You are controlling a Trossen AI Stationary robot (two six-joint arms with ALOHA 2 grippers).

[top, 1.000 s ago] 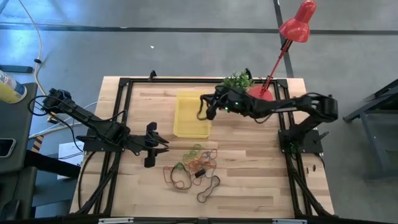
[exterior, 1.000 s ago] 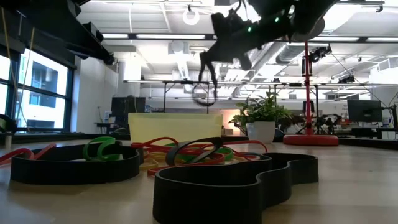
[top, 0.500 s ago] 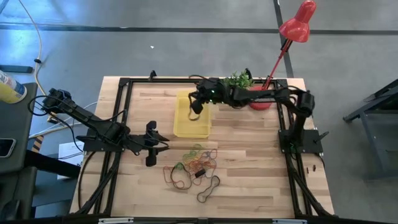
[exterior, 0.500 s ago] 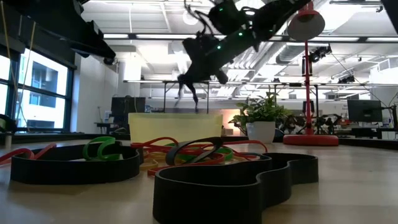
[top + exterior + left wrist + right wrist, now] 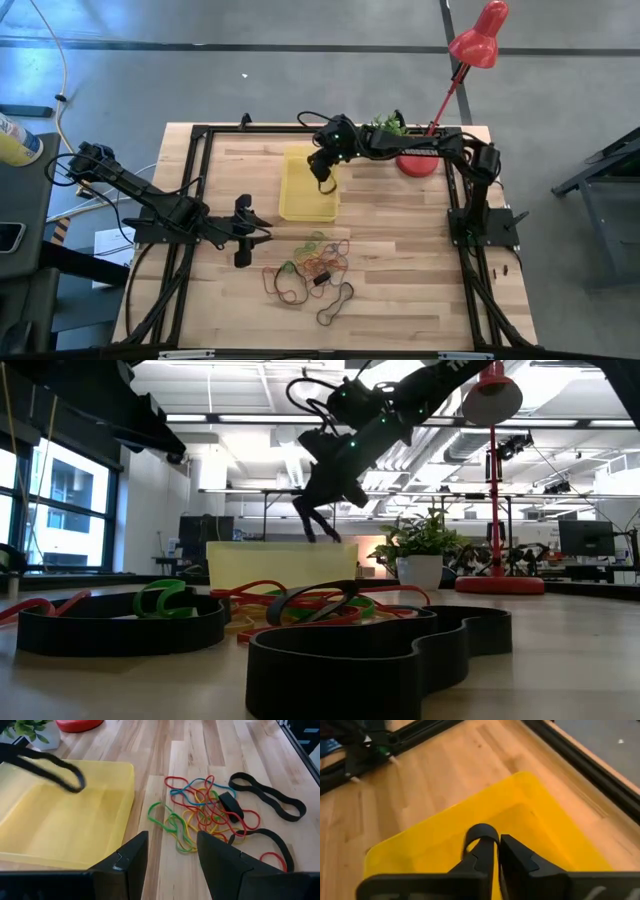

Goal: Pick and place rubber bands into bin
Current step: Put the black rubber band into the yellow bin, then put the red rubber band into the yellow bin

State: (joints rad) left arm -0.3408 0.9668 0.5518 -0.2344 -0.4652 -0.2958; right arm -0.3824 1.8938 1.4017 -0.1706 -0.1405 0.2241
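Right wrist view: black rubber band (image 5: 481,833) pinched in jaws above bin (image 5: 430,845).

Your right gripper (image 5: 322,172) has swung from beside the bin's (image 5: 296,204) right edge, near the plant, across to above its far right part, and now hangs lower over it, the arm reaching slightly further from its base; the black rubber band (image 5: 481,834) has travelled with it, pinched between the fingers
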